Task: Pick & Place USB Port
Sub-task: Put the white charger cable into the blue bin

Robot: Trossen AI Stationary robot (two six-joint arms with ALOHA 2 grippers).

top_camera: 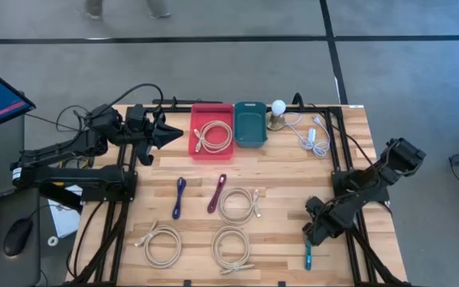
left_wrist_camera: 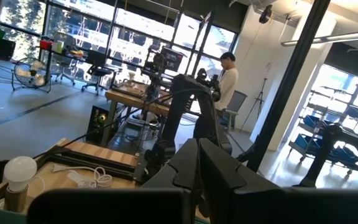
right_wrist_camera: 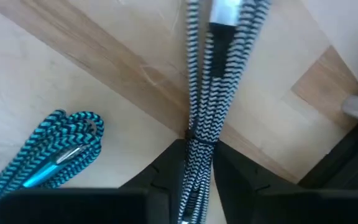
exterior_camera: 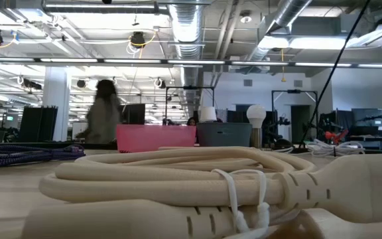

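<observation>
A black-and-white braided USB cable (right_wrist_camera: 207, 93), folded into a bundle with a silver plug (right_wrist_camera: 225, 11), lies on the wooden table near its front right. My right gripper (right_wrist_camera: 199, 163) points down over it, closing on the bundle. In the high view the gripper (top_camera: 313, 231) hides this cable. A teal braided cable (right_wrist_camera: 48, 155) lies beside it, also visible on the table (top_camera: 307, 253). My left gripper (top_camera: 164, 131) hangs shut and holds nothing, above the table's far left, next to the red tray (top_camera: 212, 147). My right gripper is closing its two fingers around the bundled strands of the black-and-white cable (right_wrist_camera: 197, 138), coming from above and pointing down. The bundle runs on past the fingers and lies flat on the table, its plug end away from the gripper.
The red tray holds a cream cable (top_camera: 212, 134); a teal tray (top_camera: 250, 137), a bulb (top_camera: 278, 107) and a white cable (top_camera: 313, 137) stand at the back. Purple (top_camera: 180, 198) and maroon (top_camera: 217, 193) cables and cream coils (top_camera: 237, 204) lie mid-table. A person (exterior_camera: 103, 119) stands in the room.
</observation>
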